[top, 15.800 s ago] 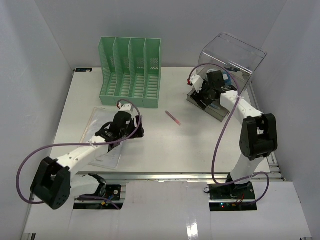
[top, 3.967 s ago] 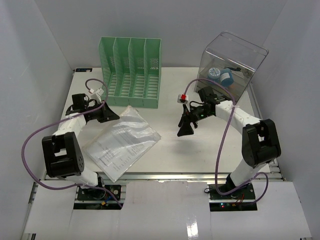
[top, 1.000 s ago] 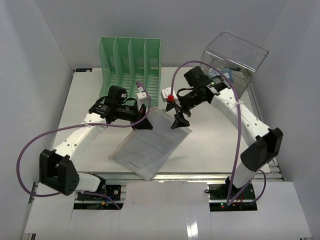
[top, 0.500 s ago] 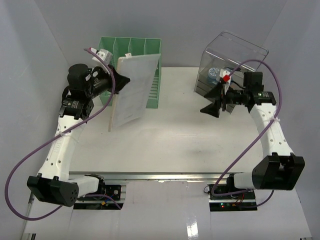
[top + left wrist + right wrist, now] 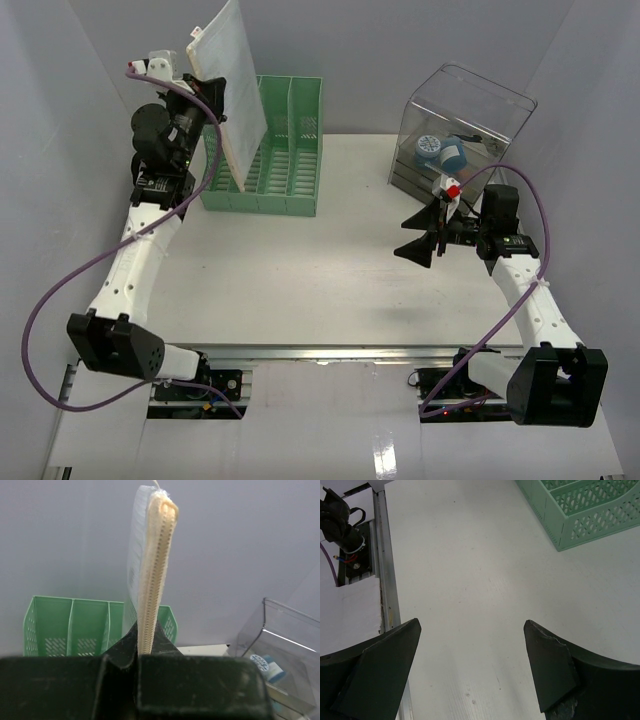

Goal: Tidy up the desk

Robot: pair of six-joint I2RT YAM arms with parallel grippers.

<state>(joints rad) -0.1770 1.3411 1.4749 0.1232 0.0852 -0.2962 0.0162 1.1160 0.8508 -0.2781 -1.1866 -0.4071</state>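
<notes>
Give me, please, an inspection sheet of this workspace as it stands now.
Surface: desk, white, no spill seen.
Job's things: green file rack at the far left; white zippered file pouch held upright above it.
Clutter: nothing seen.
Grippers: left gripper shut on the file pouch; right gripper open, empty, over the desk.
Cables: purple cables loop beside both arms.
Surroundings: clear box holding blue round items at the far right; white walls around.

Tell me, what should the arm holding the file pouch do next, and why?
Probably lower the file pouch straight down into a slot of the green rack. The left gripper pinches it upright, and it seems to hang above the rack's slots.
</notes>
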